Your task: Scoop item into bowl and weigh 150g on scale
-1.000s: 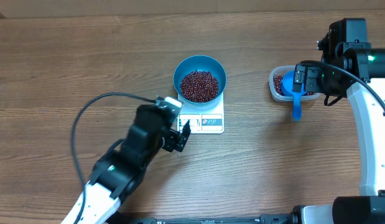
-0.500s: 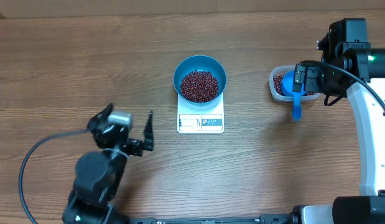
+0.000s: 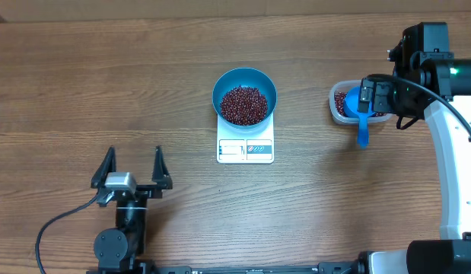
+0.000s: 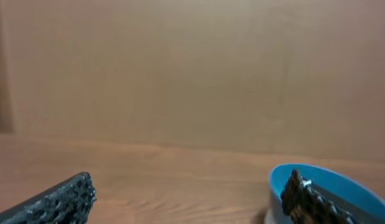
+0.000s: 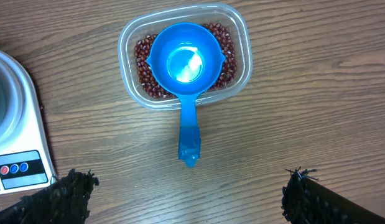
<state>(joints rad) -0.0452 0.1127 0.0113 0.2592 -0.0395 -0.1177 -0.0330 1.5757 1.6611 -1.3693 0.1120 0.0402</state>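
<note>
The blue bowl stands on the white scale at mid-table, holding a heap of red-brown beans. My left gripper is open and holds nothing, raised at the front left and well away from the scale. In its wrist view the bowl's rim shows behind the right finger. My right gripper hangs open above the clear tub, which holds more beans. The blue scoop rests in the tub, and its handle points toward the right gripper without touching the fingers.
The tub and the scoop lie right of the scale, under the right arm. The scale's corner shows at the left of the right wrist view. A black cable trails from the left arm.
The left arm has pulled back from beside the scale to the front left, and its open fingers now point toward the back. The right arm, the scoop and the bowl have not moved.
</note>
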